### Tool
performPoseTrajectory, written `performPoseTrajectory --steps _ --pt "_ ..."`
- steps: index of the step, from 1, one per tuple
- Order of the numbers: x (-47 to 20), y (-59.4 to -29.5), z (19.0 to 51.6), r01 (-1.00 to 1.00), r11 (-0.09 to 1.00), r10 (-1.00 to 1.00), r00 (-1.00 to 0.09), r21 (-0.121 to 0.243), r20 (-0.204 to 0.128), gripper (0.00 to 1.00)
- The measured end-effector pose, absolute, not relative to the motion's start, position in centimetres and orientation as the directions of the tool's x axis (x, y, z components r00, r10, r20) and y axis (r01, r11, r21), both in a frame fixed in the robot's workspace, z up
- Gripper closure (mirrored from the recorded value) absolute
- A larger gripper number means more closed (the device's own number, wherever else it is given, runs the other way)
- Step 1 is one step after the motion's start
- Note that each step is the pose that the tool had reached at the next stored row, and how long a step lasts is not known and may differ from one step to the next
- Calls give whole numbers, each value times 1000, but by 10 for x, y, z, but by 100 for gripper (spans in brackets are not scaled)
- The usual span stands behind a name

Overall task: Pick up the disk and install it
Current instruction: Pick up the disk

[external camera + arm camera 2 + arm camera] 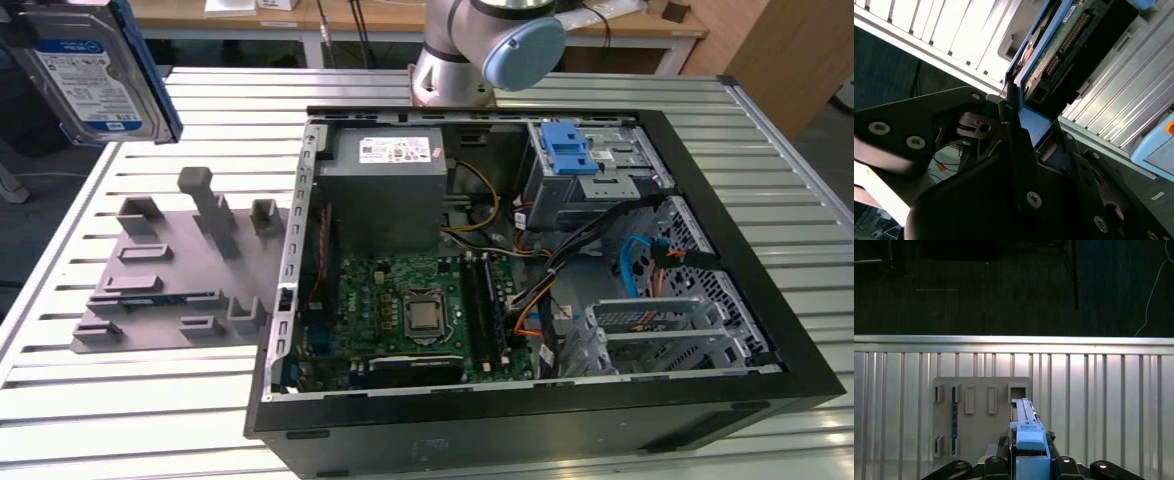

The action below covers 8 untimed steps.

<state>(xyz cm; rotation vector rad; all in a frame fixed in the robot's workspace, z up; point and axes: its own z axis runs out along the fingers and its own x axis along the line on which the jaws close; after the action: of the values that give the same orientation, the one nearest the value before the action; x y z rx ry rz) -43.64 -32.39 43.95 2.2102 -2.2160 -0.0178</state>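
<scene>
Black metal pincer (1030, 460) pinched the flat, rectangular disk (1024, 414) by its blue plastic frame. It hung edge-on above the ribbed metal table (1104, 405).

The exterior view's top edge cuts off the disk (94, 80) and the arm (467, 60).

Silver-grey tubular arm (443, 70), rounded joint wearing a pale blue cap (525, 52) (smooth, dome-like), and the tool (1026, 440), all matt black angular plates dotted with bright round screws (1066, 459).
</scene>
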Motion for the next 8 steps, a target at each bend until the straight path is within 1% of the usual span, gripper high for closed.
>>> performPoseTrajectory --steps 8 --pt "-436 -324 443 -1000 2 -1000 -2 16 0 64"
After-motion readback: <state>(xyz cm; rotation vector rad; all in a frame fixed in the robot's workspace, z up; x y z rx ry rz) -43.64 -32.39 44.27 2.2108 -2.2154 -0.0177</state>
